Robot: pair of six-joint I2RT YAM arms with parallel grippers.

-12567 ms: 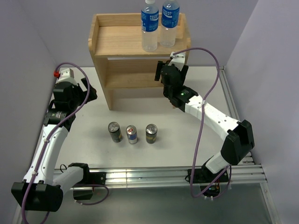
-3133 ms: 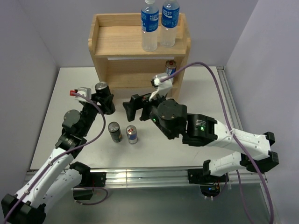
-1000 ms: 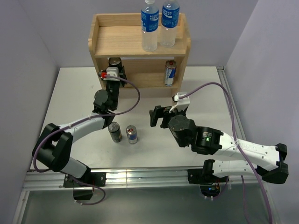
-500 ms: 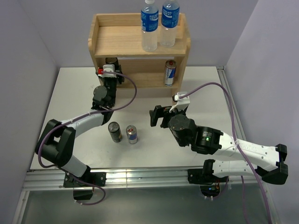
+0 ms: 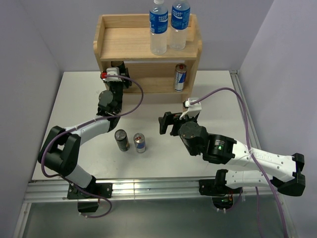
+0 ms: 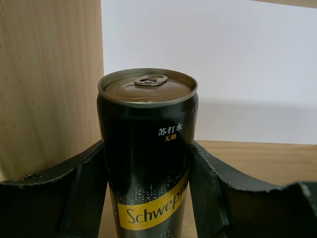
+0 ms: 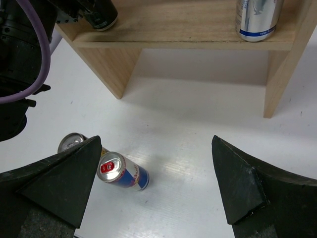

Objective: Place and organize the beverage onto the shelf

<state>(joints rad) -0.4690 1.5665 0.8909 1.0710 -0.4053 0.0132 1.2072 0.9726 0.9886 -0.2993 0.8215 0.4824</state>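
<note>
The wooden shelf [image 5: 126, 42] stands at the back of the table. My left gripper [image 5: 118, 70] reaches into the left end of its lower tier, shut on a black Schweppes can [image 6: 147, 129]. The can stands upright beside the side panel [image 6: 49, 74], both fingers [image 6: 84, 183] pressed to its sides. A silver-and-blue can [image 5: 180, 77] stands at the right end of the same tier. On the table stand a dark can [image 5: 121, 140] and a Red Bull can [image 5: 140, 143]. My right gripper [image 5: 166, 124] hangs open above the table, right of them, holding nothing.
Two Pocari Sweat bottles [image 5: 158, 27] [image 5: 180, 25] stand on the right half of the top board. In the right wrist view the Red Bull can [image 7: 121, 171] sits by the left finger, the lower shelf board [image 7: 183, 29] above. Metal rails run along the near table edge [image 5: 163, 187].
My left gripper has carried the black can from the table into the lower tier. The right arm has moved away from the shelf.
</note>
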